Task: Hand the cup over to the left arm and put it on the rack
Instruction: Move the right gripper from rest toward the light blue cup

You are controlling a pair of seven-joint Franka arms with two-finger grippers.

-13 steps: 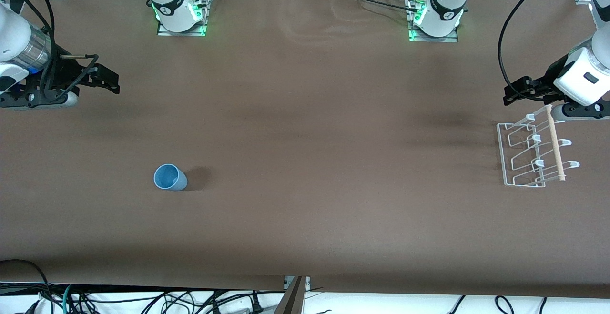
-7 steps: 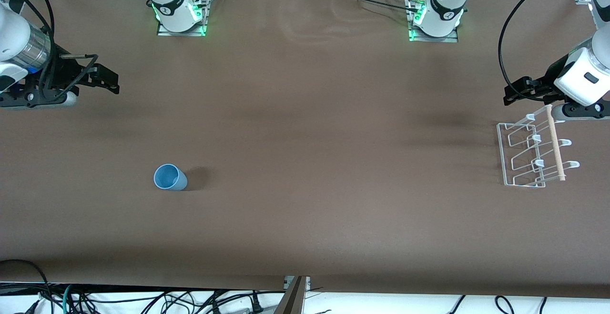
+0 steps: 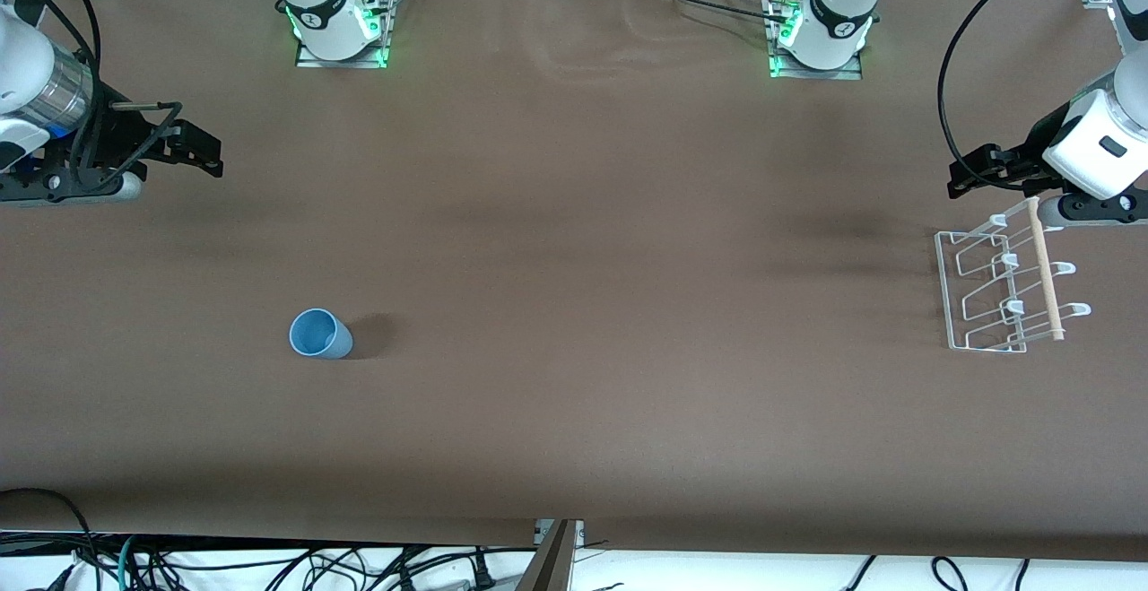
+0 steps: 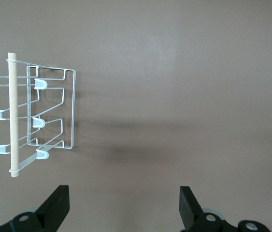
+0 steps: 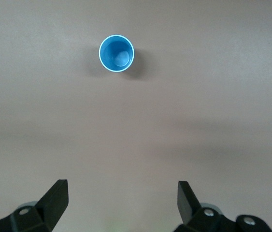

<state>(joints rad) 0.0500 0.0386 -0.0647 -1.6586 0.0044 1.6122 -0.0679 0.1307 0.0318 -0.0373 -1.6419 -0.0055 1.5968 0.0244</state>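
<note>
The light-blue cup stands upright on the brown table toward the right arm's end; the right wrist view shows it from above, mouth up and empty. My right gripper is open and empty in the air over bare table at that end, apart from the cup. The white wire rack with a wooden dowel sits at the left arm's end; it also shows in the left wrist view. My left gripper is open and empty, up in the air beside the rack.
The brown table stretches between cup and rack. The two arm bases stand along its far edge. Cables hang below the table's near edge.
The right gripper has drifted very slightly; cup, rack and left arm have not moved.
</note>
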